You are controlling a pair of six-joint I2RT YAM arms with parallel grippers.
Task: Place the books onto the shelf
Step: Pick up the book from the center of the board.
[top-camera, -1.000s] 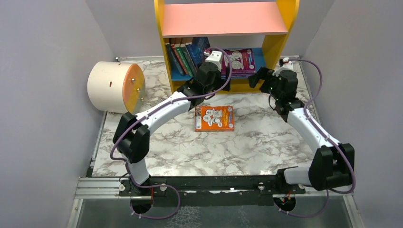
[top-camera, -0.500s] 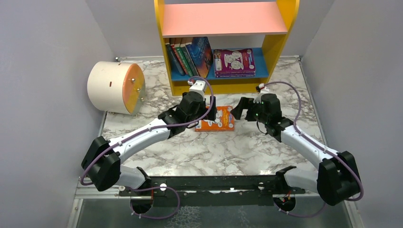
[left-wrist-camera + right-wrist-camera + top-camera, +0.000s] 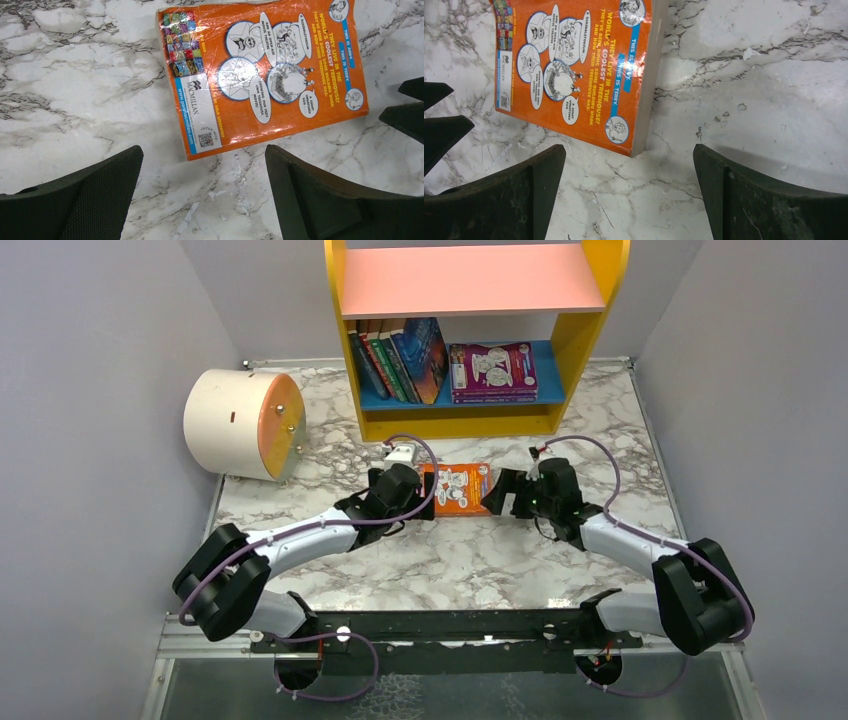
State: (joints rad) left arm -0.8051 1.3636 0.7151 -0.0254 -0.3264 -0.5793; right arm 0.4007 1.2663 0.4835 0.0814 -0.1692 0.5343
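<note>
An orange book with white cartoon pictures lies flat on the marble table, back cover up. My left gripper stands open just off its left edge, nothing between its fingers. At the book's right edge my right gripper is open too, over bare marble. The shelf stands behind, yellow-sided with a pink upper board. On its blue lower board several books lean upright at the left, and a purple book lies flat on a small stack.
A cream cylinder with an orange end lies at the table's far left. Grey walls close in on both sides. The table's near edge carries the black rail with both arm bases.
Both arms have drawn back from the shelf and come down to the orange book, one on each side. The left gripper no longer hides the shelf's lower board.
</note>
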